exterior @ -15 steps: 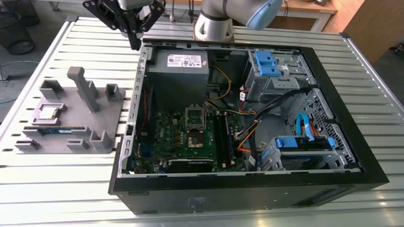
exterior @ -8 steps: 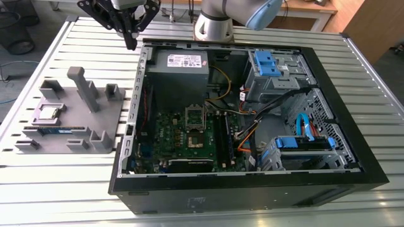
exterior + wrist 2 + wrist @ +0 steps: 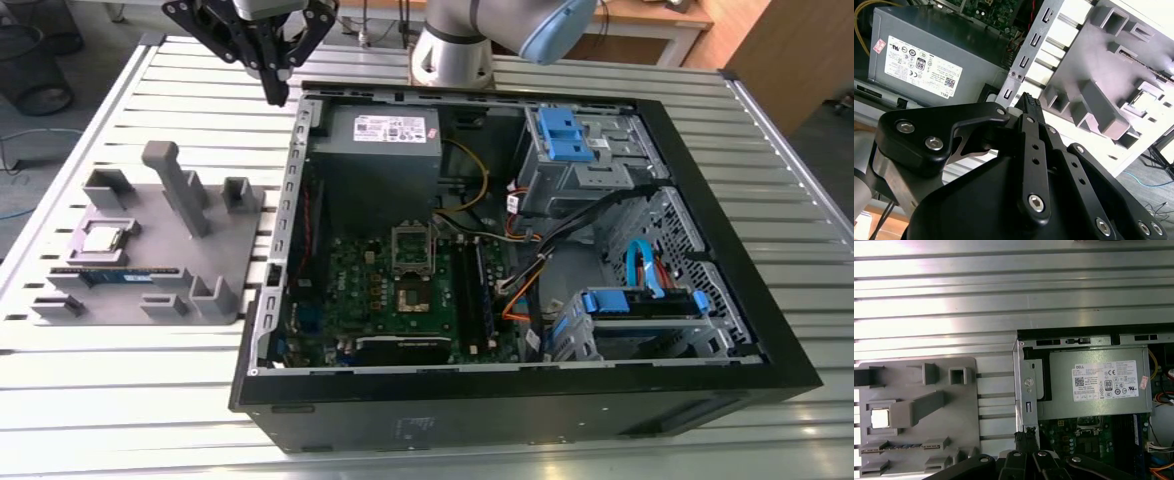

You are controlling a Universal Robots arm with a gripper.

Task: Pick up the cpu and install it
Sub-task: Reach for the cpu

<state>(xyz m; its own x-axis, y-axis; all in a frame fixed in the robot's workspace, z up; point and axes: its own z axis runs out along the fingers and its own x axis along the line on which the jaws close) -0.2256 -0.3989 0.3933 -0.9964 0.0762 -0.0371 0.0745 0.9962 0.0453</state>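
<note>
Cpu (image 3: pixel 104 238) flat, top up, sq. w/ tray (image 3: pixel 235 236)

My gripper (image 3: pixel 278 92), empty, pointing down
My arm (image 3: pixel 454 45) bends toward the exterior view's left; my fingers are pressed together at the tips, nothing between them; in the second wrist view they meet in one point.
</note>
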